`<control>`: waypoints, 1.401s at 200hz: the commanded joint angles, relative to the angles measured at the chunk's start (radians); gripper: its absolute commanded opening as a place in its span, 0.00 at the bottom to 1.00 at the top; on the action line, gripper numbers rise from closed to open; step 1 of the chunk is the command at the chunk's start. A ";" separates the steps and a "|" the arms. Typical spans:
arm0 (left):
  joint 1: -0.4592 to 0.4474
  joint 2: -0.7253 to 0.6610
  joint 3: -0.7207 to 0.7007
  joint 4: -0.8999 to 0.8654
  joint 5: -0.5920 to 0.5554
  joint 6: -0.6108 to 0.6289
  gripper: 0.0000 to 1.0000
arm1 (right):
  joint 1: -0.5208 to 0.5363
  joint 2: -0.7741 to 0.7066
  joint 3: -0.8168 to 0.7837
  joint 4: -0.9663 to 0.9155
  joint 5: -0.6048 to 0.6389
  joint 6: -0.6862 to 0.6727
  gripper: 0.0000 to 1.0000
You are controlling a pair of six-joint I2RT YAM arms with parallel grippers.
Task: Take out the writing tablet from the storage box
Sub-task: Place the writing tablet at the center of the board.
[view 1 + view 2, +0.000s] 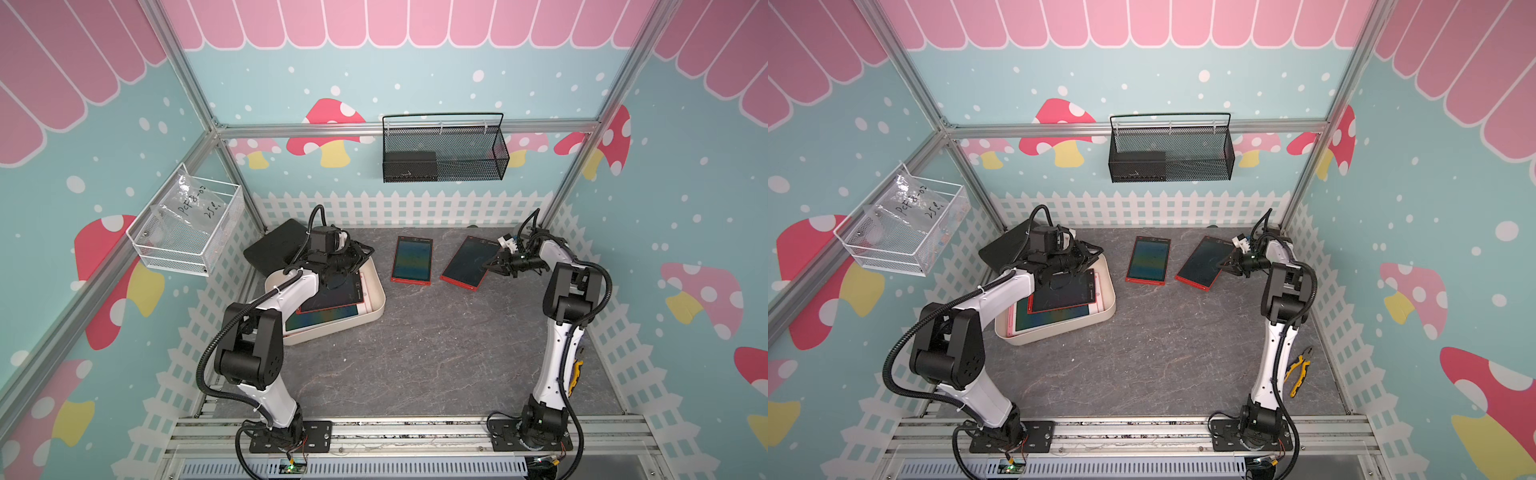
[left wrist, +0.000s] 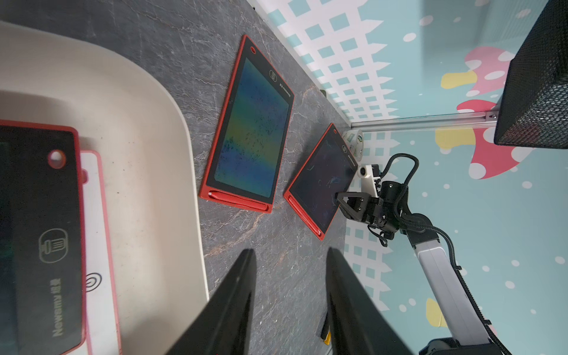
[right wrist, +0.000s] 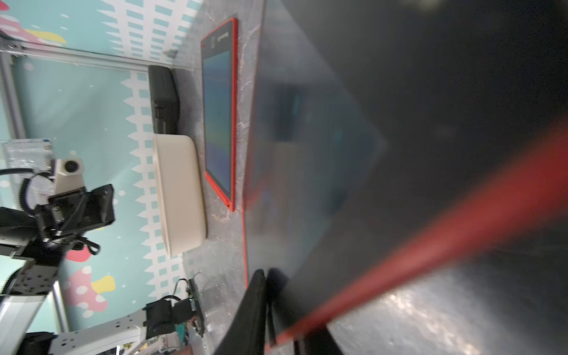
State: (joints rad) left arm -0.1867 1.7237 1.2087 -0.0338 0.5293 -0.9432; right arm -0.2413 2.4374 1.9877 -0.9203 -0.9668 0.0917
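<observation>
Two tablets are left in the storage box [image 1: 340, 330], set at the left of the table [image 1: 415, 357]: a top red tablet [image 1: 1067, 295] is laid askew over a pink tablet [image 1: 1050, 322]. In both top views the top red tablet's long axis is seen running roughly sideways across the table, button end toward the centre.

The left fingers [image 2: 239, 292] are held apart with nothing between them, just above the far part of the box. The top red tablet is found below them and a little to the near side. The left arm is judged much the nearer. A short drop and a pinch on the button end or a long edge is probably called for.

Two more red tablets are already laid on the table, near each other but apart: a middle red tablet [image 1: 411, 259] and a right red tablet [image 1: 467, 262]. The right fingers [image 2: 350, 199] are set astride the right red tablet's outer edge. Whether that edge is clamped or released cannot be told. The right arm is placed well apart from the box.
</observation>
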 commanded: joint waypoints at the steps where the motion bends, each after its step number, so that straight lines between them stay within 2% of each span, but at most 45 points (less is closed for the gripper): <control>1: 0.015 -0.002 -0.010 0.021 0.018 -0.022 0.40 | 0.000 0.045 0.035 -0.011 0.056 0.015 0.27; 58: 0.027 -0.012 -0.041 0.045 0.026 -0.035 0.40 | -0.002 0.101 0.095 0.006 0.102 0.101 0.46; 94: 0.035 -0.008 -0.031 0.035 0.035 -0.034 0.40 | 0.004 0.153 0.195 0.007 0.224 0.224 0.53; 195: 0.055 -0.092 -0.098 -0.023 -0.003 -0.012 0.40 | 0.066 0.288 0.408 0.079 0.423 0.401 0.51; 280: 0.057 -0.125 -0.152 -0.025 -0.018 -0.015 0.40 | 0.123 0.334 0.454 0.129 0.368 0.224 0.50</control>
State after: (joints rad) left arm -0.1356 1.6230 1.0740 -0.0475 0.5270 -0.9615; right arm -0.1604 2.6946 2.4439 -0.7570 -0.6460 0.4015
